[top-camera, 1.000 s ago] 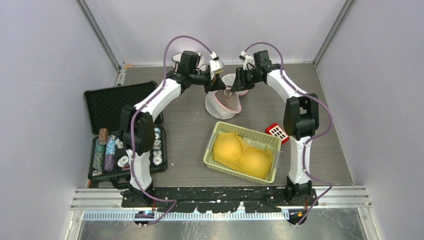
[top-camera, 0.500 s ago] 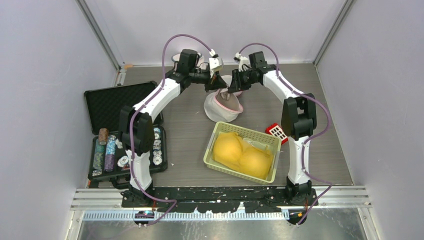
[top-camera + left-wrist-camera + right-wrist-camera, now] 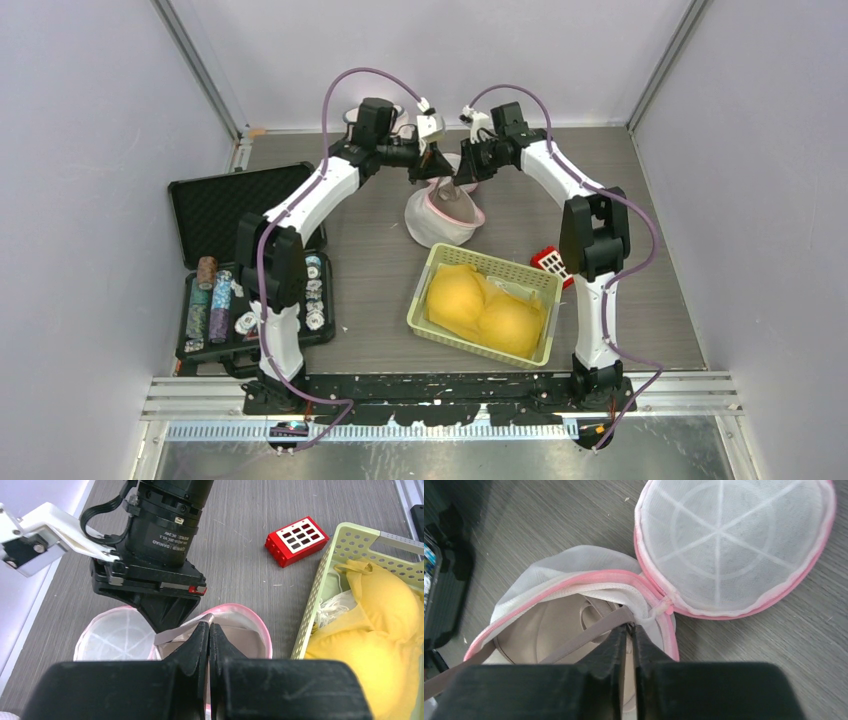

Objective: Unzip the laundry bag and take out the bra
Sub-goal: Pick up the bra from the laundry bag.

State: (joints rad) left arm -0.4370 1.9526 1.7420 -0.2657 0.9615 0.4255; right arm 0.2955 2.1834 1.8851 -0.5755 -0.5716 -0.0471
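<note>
Right gripper (image 3: 629,626): jaws pressed together on the taupe strap of the bra (image 3: 531,627), which lies inside the unzipped laundry bag (image 3: 554,565). Left gripper (image 3: 209,625): pinched on the bra's taupe strap. Left arm (image 3: 310,195) and right arm (image 3: 565,180) reach far forward, wrists tipped down, meeting above the bag.

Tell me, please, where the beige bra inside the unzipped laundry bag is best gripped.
Grip the strap. It is a flat, thin band lying across the open mouth of the laundry bag, so it is easy to pinch. Come from above through the unzipped opening. The rounded cups of the bra sit deeper and offer no edge.
</note>
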